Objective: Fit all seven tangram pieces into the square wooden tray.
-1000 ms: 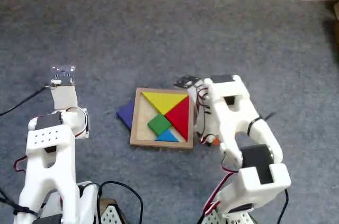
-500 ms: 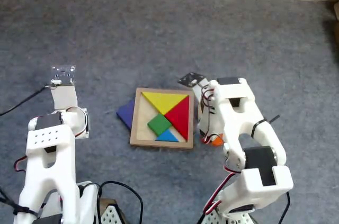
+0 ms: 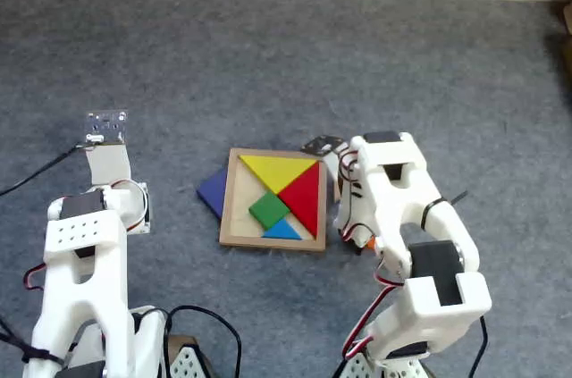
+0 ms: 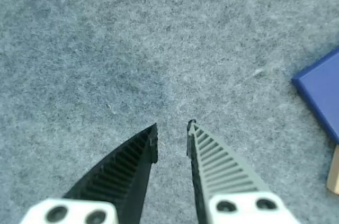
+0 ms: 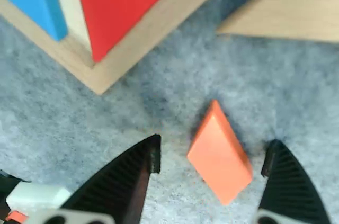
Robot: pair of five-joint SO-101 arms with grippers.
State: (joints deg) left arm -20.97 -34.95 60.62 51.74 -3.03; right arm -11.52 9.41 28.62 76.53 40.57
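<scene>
Four pieces in place: a yellow triangle (image 3: 277, 170), a red triangle (image 3: 307, 195), a green square (image 3: 268, 209) and a light blue triangle (image 3: 282, 230) lie inside the square wooden tray (image 3: 268, 243).
Dark blue piece (image 3: 213, 190): flat on the grey surface (image 3: 268, 56), outside the tray and against its left rim.
Orange piece (image 5: 220, 152): on the surface just beside the tray's right rim.
Right pincer (image 5: 214, 150): spread wide with a finger on each side of the orange piece, gripping nothing.
Left pincer (image 4: 172, 134): parted by a narrow gap, holding nothing, over the surface to the tray's left, with the dark blue piece near.
Pale wooden shape (image 5: 286, 12): near the tray's corner, perhaps another piece; too little shows to tell.
</scene>
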